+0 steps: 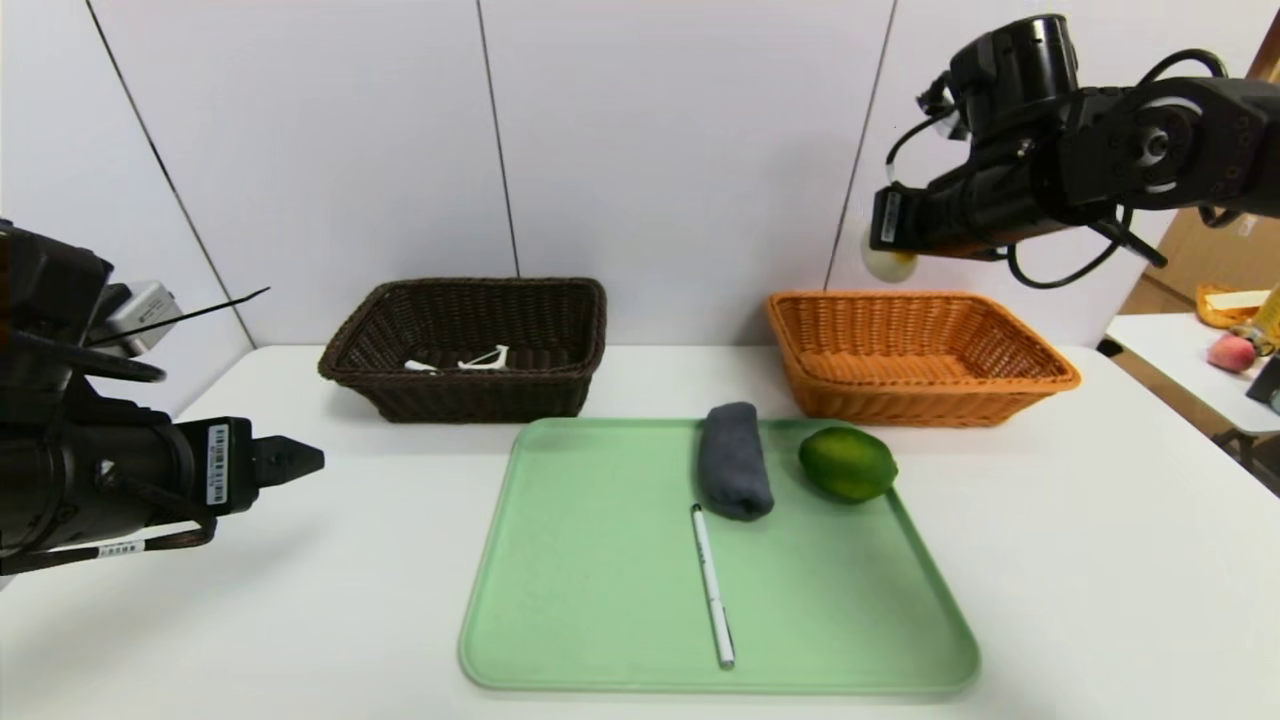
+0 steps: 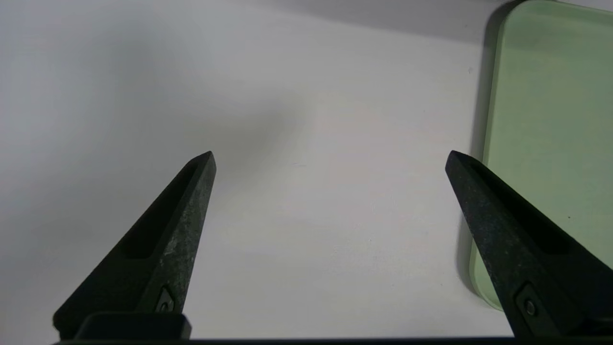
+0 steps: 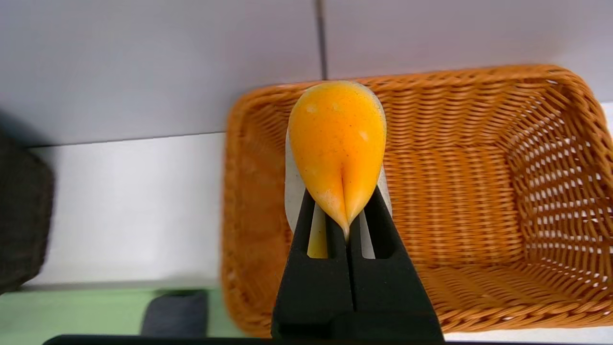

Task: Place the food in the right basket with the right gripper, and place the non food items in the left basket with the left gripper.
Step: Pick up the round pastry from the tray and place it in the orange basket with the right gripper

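While the bun (image 1: 888,264) was held aloft at the two o'clock corner of the head view, the right gripper (image 1: 880,240) was seen just above the near-left rim of the right basket (image 1: 1040,378), so a short lowering into the basket was judged to be what the release required. The lime (image 1: 848,463) lay on the green tray (image 1: 600,620) beside the rolled cloth (image 1: 735,460), with one pen (image 1: 712,585) laid lengthwise from twelve to six. The peeler (image 1: 485,358) was seen inside the left basket (image 1: 560,310). The left gripper (image 1: 300,460) was parked at nine o'clock over the white surface (image 1: 1100,560).

From the left wrist, the pointed matte fingers (image 2: 182,230) were found spread wide, holding nothing, with the tray's rounded edge at three o'clock.

From the right wrist, the fingers (image 3: 311,268) were clenched on the glossy orange-topped bun, squeezed to a crease, before the flared woven wicker.
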